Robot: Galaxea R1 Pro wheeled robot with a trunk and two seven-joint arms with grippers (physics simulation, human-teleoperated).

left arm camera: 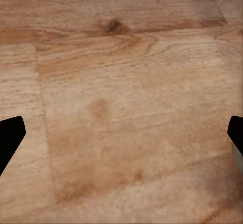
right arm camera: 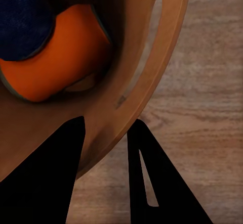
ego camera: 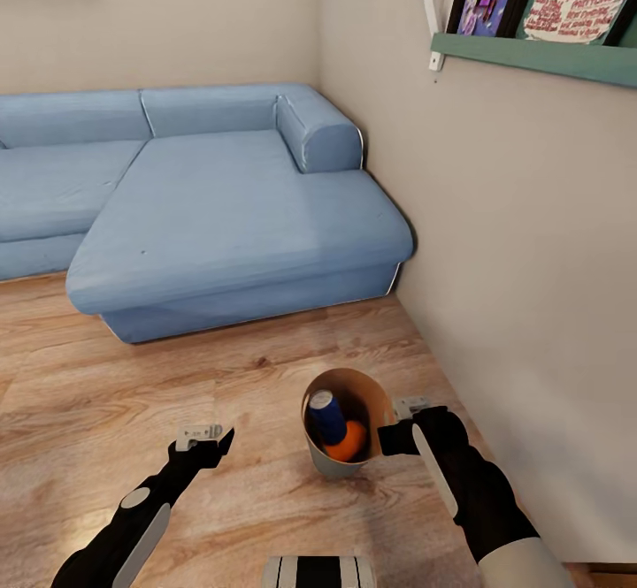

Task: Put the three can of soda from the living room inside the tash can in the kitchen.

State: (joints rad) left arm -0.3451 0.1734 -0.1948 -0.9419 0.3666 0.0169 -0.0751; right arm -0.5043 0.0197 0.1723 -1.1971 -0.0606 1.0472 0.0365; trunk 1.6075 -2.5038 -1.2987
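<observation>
Living room, wood floor (ego camera: 177, 376) near blue sofa (ego camera: 221, 225). Right pincer (right arm camera: 106, 133) clamped on tash can (ego camera: 376, 393) wall, orange can (ego camera: 349, 442) and blue can (ego camera: 326, 416) inside; left pincer (ego camera: 208, 446) wide, empty. Likely carrying stage: third can unseen, needs locating next, bin kept upright.

floor (ego camera: 133, 376): grained matt wood | sofa (ego camera: 230, 225): soft blue cloth | tash can (right arm camera: 152, 82): smooth wood

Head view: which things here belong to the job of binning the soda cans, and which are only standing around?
Belonging to the job:
- round tapered wood-brown bin, its rim gripped by the right tool
- dark blue soda can with pale top, inside the bin
- bright orange soda can, inside the bin

Only standing around:
- big light-blue corner sofa
- green wall shelf with colourful posters
- wooden plank floor
</observation>
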